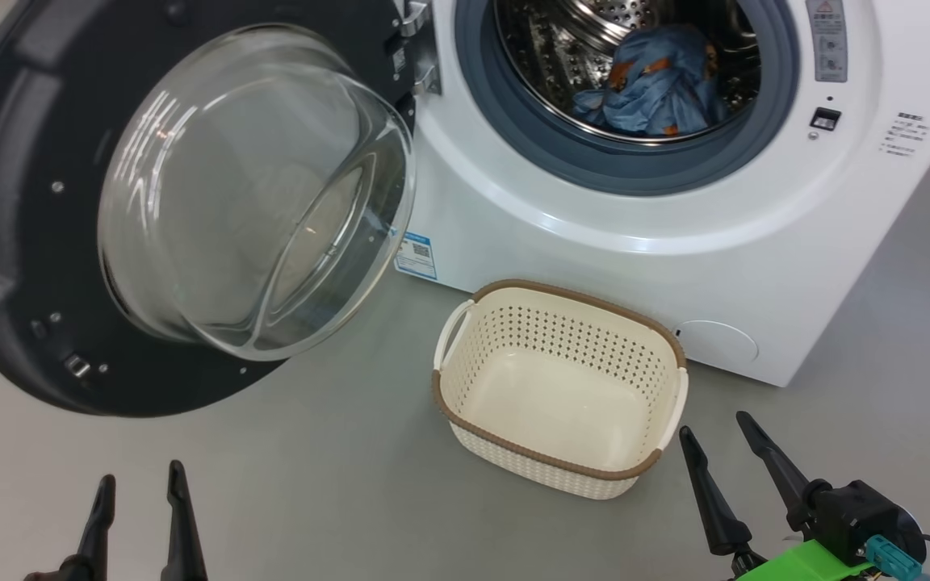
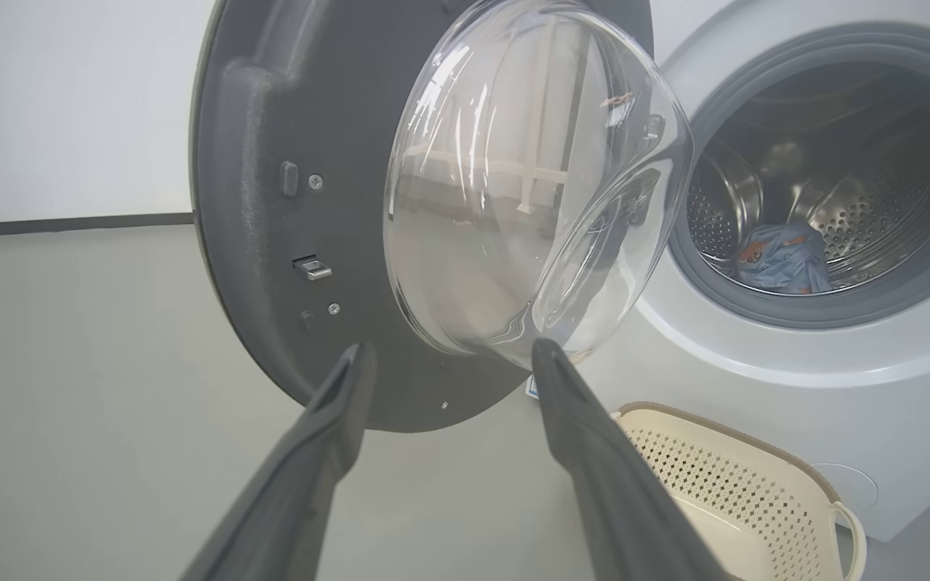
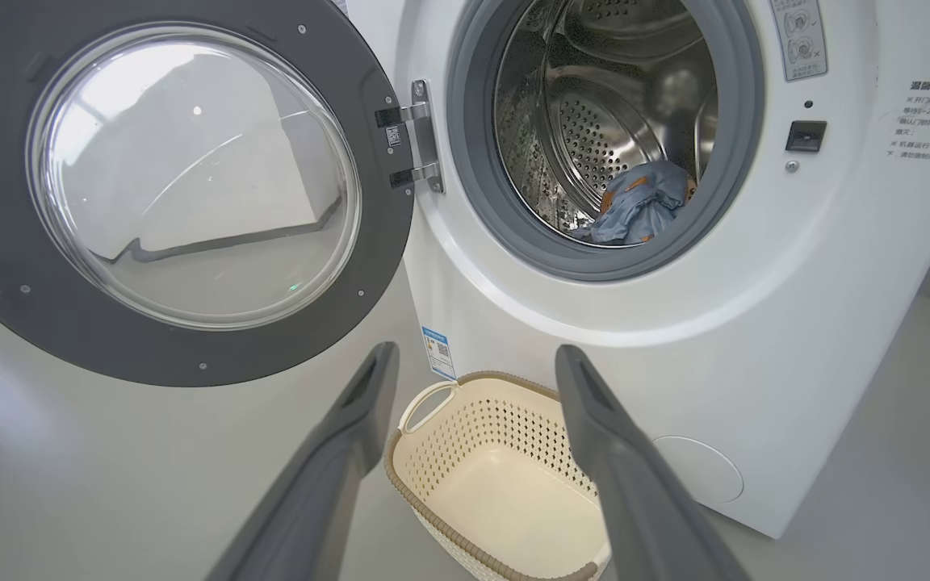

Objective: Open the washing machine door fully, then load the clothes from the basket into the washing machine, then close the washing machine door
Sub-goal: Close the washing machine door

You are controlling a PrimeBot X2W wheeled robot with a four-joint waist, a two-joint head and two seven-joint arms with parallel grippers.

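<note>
The washing machine door (image 1: 21, 242) stands swung wide open to the left, its clear glass bowl (image 1: 255, 190) bulging out. Inside the steel drum of the washing machine (image 1: 675, 234) lies a light blue garment with orange print (image 1: 659, 81), also seen as blue clothes (image 3: 638, 206) and a blue bundle (image 2: 784, 258). The cream basket (image 1: 558, 387) with a brown rim sits empty on the floor before the machine. My left gripper (image 1: 140, 480) is open at the lower left, below the door. My right gripper (image 1: 715, 428) is open just right of the basket, holding nothing.
Grey floor (image 1: 336, 468) spreads around the basket and under the door. A pale wall with a dark skirting line (image 2: 69, 224) runs behind the door. The basket (image 3: 497, 476) stands close to the machine's front, near the round white cap (image 1: 715, 343).
</note>
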